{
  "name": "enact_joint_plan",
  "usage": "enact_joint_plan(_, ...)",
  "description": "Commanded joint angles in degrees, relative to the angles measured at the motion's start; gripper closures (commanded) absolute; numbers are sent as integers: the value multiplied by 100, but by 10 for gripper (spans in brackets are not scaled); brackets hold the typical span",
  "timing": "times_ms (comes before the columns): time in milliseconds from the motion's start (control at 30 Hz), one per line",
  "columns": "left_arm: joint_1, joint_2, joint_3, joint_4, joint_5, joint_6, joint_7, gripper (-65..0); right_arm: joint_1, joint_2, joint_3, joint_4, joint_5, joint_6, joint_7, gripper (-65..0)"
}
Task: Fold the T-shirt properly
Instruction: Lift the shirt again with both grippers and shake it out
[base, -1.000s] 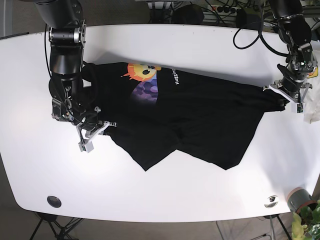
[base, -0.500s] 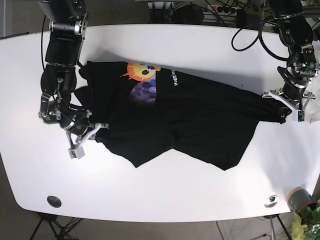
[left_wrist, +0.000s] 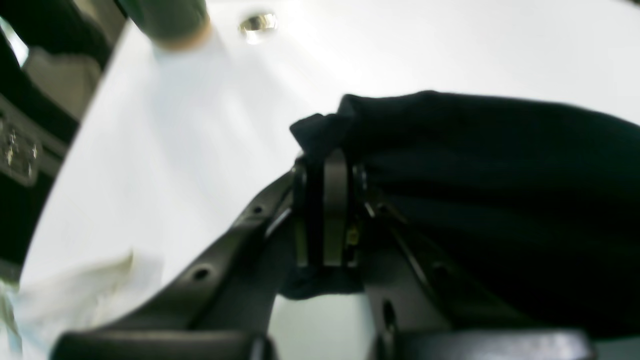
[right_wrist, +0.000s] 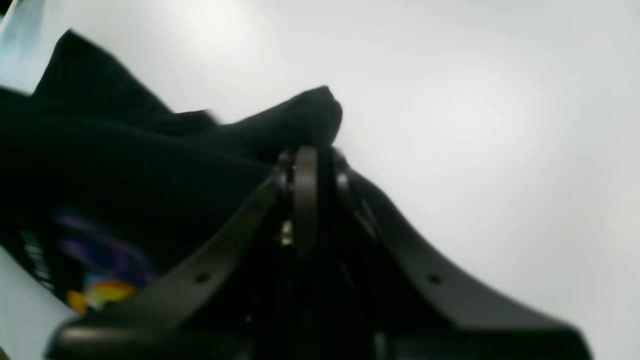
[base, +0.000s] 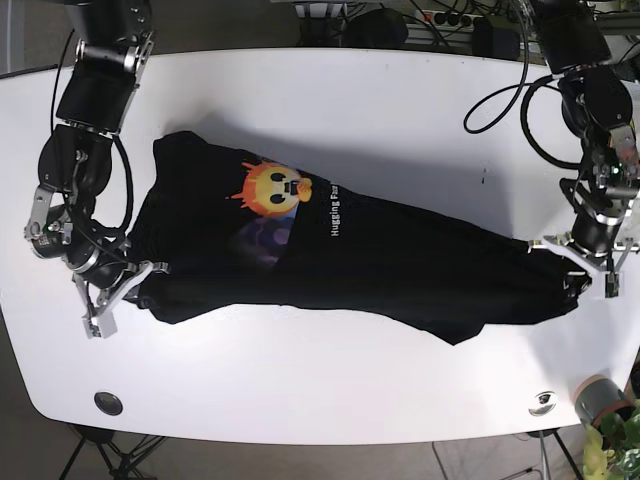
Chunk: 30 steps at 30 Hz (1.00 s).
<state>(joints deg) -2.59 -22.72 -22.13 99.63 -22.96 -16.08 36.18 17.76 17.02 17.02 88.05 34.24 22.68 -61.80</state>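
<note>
A black T-shirt (base: 350, 260) with an orange sun print and white lettering is held stretched above the white table (base: 330, 380), pulled taut between both arms. My left gripper (base: 582, 278) at the right end is shut on a bunched edge of the T-shirt (left_wrist: 450, 165), the fabric pinched between its fingers (left_wrist: 334, 210). At the left end my right gripper (base: 128, 290) is shut on the opposite edge of the T-shirt (right_wrist: 200, 155), black cloth wrapped over its fingers (right_wrist: 305, 200). The print shows low in the right wrist view.
A round metal fitting (base: 543, 403) and a grey cup with a plant (base: 600, 402) sit at the table's front right corner. A black round port (base: 108, 403) is at the front left. Pale cloth (left_wrist: 85, 295) lies beside my left gripper. Cables hang at the back.
Both grippers moved toward the table's front and apart, lifting the shirt with them. The shirt went from a loose, wide shape to a long, flat, taut band.
</note>
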Motion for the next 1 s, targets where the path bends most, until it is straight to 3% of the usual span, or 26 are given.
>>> enact_joint_plan(0,-414,-97,248,28,-64,-6,-185,0,418,246,26,87,53,14,145,-19)
enact_joint_plan(333,-1829,-97,1198,-816,-64,-6,-185,0,1411,676,-9,-176,53,58,83,-19)
enact_joint_plan(600,-3227,-80,1584,-1836,-73,-6,-185,0,2870,1134,-853,-1108,53,66,-66,-19)
enact_joint_plan(967,-4528,-88,1690,-1959,-73,-6,-185,0,4382,1301,-1618,-1390,44,66,-110,-19)
